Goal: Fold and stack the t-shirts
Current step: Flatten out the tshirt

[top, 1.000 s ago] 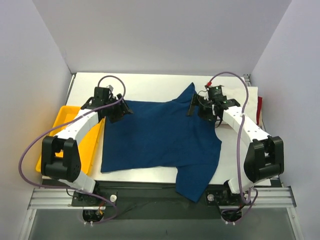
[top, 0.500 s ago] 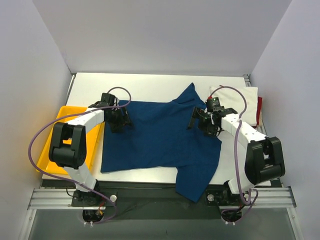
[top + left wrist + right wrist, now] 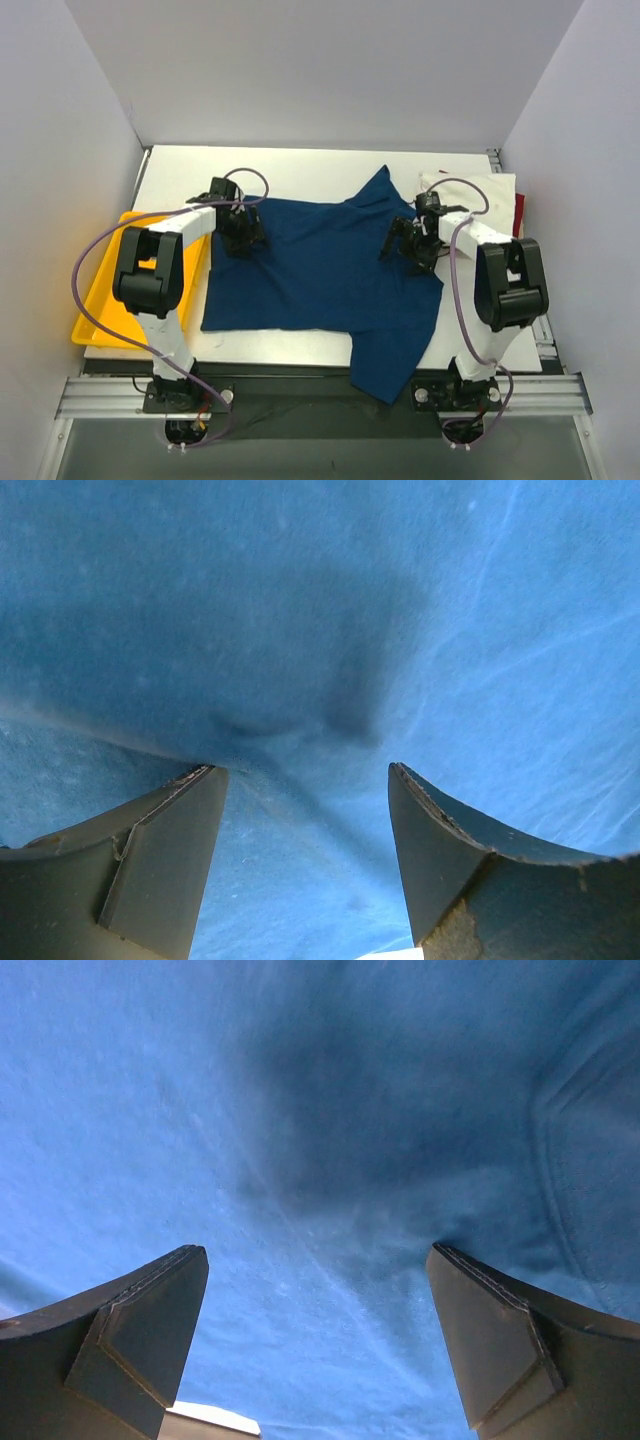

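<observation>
**Claws.** The left claw [image 3: 240, 238] stands with its jaws wide apart and holds nothing. In its wrist view the left claw [image 3: 302, 770] has both tips down at the cloth, and a small pucker shows at one tip. The right claw [image 3: 405, 245] is likewise spread wide and empty. Its wrist view shows the right claw [image 3: 315, 1250] low over flat blue fabric, and whether the tips actually touch cannot be told.

**Task items.** The navy t-shirt [image 3: 320, 275] lies directly beneath both claws and spans the ground between them. It is spread out on the desk [image 3: 300, 165]. One part trails off the near edge, on the base side of the right claw. The cream-white t-shirt [image 3: 485, 195] lies just outboard of the right claw, towards the far corner. The red t-shirt [image 3: 520, 215] shows as a strip beyond it. The yellow tray [image 3: 100, 300] sits outboard of the left claw and close to it.

**Assessment of placement.** Each claw is set over one far part of the garment, the left near the hem and the right near a shoulder. The open jaws straddling cloth suggest a pinch is being prepared on both sides, so that the far edge can be lifted evenly for a fold. The overhanging part may drag and skew that fold.

**Markings.** No brand, label or writing can be read. The navy face in view is plain, and no print shows.
</observation>
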`<action>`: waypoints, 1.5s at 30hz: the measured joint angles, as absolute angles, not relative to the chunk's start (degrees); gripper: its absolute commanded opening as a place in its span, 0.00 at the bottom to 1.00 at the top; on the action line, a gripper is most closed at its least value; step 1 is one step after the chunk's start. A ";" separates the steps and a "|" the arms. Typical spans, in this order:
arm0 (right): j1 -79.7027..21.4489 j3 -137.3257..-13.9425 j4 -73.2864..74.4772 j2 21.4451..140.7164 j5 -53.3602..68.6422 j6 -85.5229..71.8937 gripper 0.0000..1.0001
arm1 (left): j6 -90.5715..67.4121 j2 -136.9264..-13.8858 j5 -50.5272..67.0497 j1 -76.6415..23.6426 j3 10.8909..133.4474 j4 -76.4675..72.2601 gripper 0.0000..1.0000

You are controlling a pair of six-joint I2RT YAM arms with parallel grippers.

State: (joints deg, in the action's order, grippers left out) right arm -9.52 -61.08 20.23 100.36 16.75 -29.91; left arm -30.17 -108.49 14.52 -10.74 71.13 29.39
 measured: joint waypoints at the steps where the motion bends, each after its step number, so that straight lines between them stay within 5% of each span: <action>1: -8.86 -61.89 20.47 101.25 17.08 -29.78 0.98 | -30.20 -109.21 14.46 -10.79 72.12 29.63 0.76; 23: -3.70 -83.70 27.62 114.63 21.87 -25.21 0.97 | -29.04 -127.44 11.66 -14.17 100.84 36.29 0.77; 32: -7.40 -80.71 27.66 108.42 24.80 -24.80 0.97 | -28.69 -123.92 10.63 -14.22 99.66 38.37 0.77; 45: -13.06 -70.22 28.25 104.36 26.48 -26.63 0.96 | -29.47 -110.85 11.09 -14.22 79.42 33.67 0.77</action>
